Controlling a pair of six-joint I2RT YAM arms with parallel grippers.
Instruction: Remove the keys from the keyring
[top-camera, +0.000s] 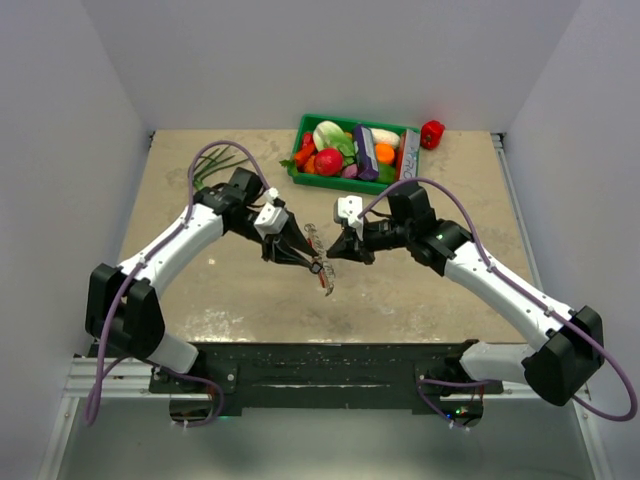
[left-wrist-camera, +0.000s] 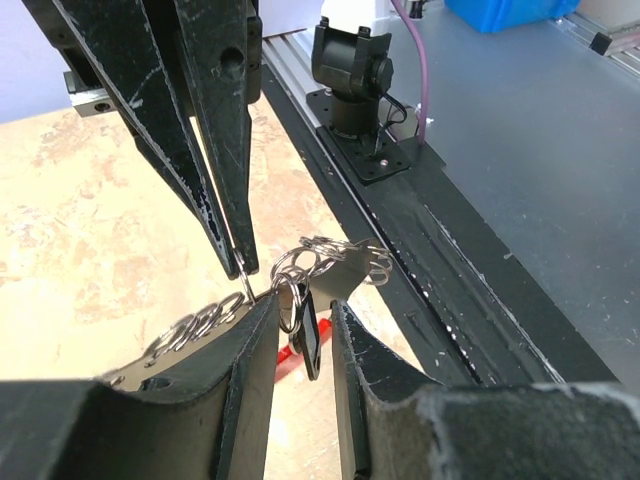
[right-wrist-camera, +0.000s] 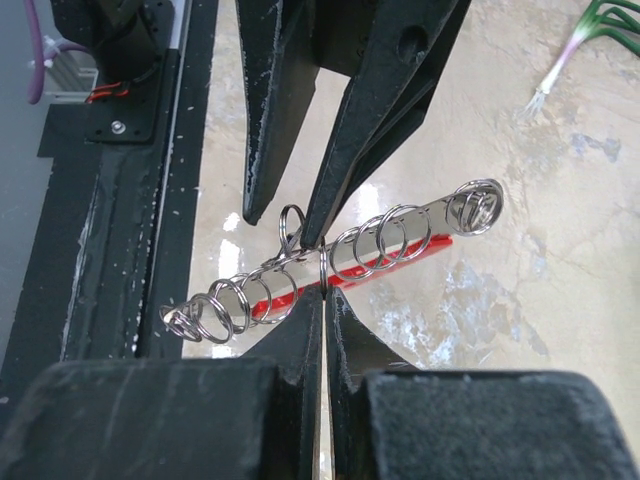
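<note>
The keyring bunch (top-camera: 322, 266) hangs in mid-air between both grippers over the table's middle. It is a chain of thin silvery rings (right-wrist-camera: 400, 235) with a red curved tag (right-wrist-camera: 420, 250) beneath. My right gripper (right-wrist-camera: 324, 293) is shut, pinching one thin ring (right-wrist-camera: 322, 268) at its tips. My left gripper (left-wrist-camera: 305, 305) stands open, and a black-headed key (left-wrist-camera: 310, 338) dangles in the gap between its fingers without being clamped. In the top view the left gripper (top-camera: 313, 262) and right gripper (top-camera: 334, 257) nearly touch tip to tip. Other keys are hard to pick out among the rings.
A green bin (top-camera: 300, 150) of toy vegetables stands at the back, with a red pepper (top-camera: 432, 133) to its right. A spring onion (top-camera: 215, 165) lies at the back left. The black mounting rail (top-camera: 320, 360) runs along the near edge.
</note>
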